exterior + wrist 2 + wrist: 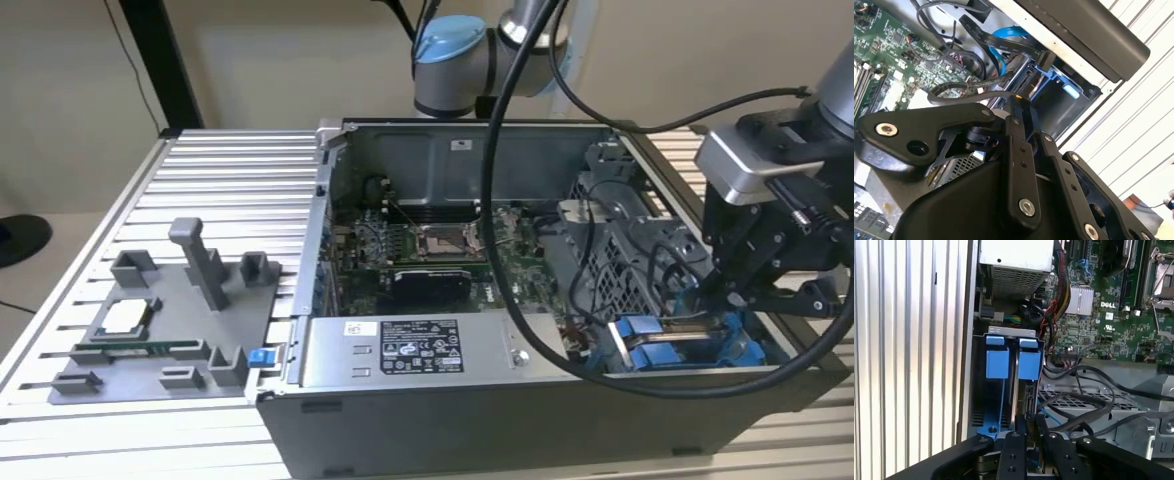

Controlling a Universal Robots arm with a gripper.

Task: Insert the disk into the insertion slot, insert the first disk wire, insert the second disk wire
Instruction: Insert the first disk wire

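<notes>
Far on the exterior view's left, the slatted counter (200, 170) carries a grey fixture tray (140, 372); nothing there bears on the work in hand. Next comes the open computer case (467, 440), with the motherboard (400, 250) on its floor and the grey power-supply box (400, 350) along the near wall. Right of that lies the insertion slot (667, 345), its blue rails showing. The disk (1029, 365) reads as already seated there on edge: in the first wrist view you see its blue carrier tabs at the slot's mouth and little of the body below them. Judge step one done, then, and the wire work in hand. At the exterior view's right the gripper (731, 298) reaches down into the slot. In both wrist views the jaws are drawn together, tips meeting over the disk's end, right at the end of a ribbed black wire (974, 91); whether they pinch its plug you cannot tell. Hazards, as judgement only: loose black cables (1089, 407) loop just beside the linkage and could snag it; a plug held slightly tilted could jam or bend against the disk's socket; a weak pinch could let the wire twist free under the push.
</notes>
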